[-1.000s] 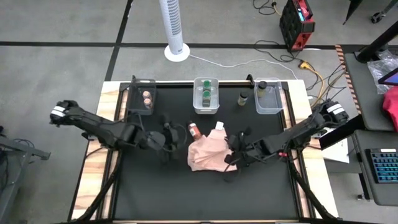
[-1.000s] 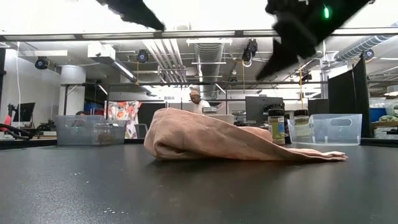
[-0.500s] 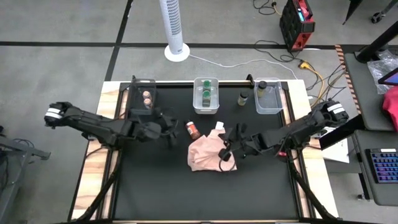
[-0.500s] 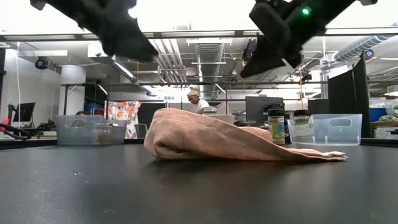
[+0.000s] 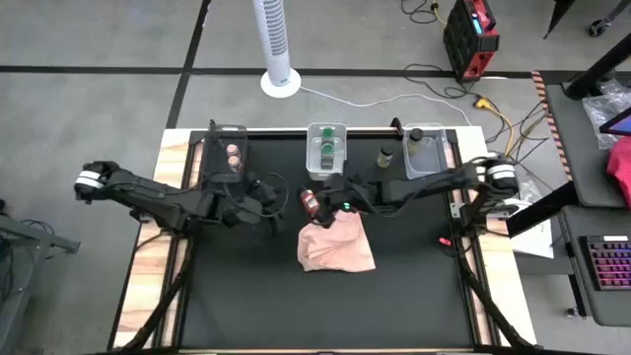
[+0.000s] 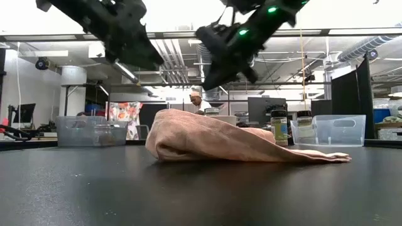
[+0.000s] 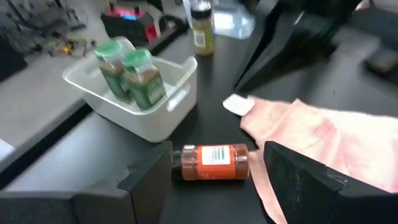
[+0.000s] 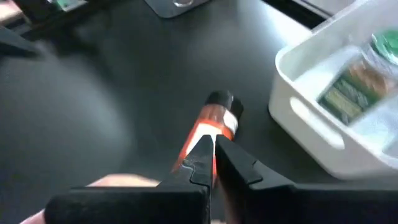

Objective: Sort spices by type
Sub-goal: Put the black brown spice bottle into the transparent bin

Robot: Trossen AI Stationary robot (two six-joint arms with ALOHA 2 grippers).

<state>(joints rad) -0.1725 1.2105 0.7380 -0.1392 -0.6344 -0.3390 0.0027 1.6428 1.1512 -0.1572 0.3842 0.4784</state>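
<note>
**High view: red jar down on its side, one gripper closed above it, the other spread beside it**

Lying flat on the black table top (image 5: 246, 296): one red-orange spice jar (image 5: 308, 203), dark lid, white label band, round and smooth, so likely to roll at a nudge. Not held by anything. Just beside it, the edge of a pink cloth (image 5: 335, 247), soft, rumpled, folded into a low hump.

Over the jar, the right gripper (image 5: 321, 194), fingertips pressed together with nothing between them, pointing along the jar's body in the right wrist view. On the other side, the left gripper (image 5: 273, 200), fingers spread, the jar showing in the gap ahead of them in the left wrist view, not yet touched as far as can be told.

Farther back, the middle bin (image 5: 314, 170), milky hard plastic, holding green-lidded jars (image 5: 326, 150). To its left a clear bin (image 5: 219, 133) with tan-pink lids (image 5: 233, 156); to its right a clear bin (image 5: 439, 163) with a dark-lidded jar (image 5: 415, 136), and one more dark-lidded jar (image 5: 385, 155) standing loose between bins.

Risks, as a judgement:
- Closed right fingertips pushing the jar, sending it rolling under the cloth or away from the left fingers.
- Both grippers crowding one small jar, so a collision.
- Slippery curved wall, so a poor pinch and a squirt sideways.
- Cloth edge caught along with the jar.
</note>
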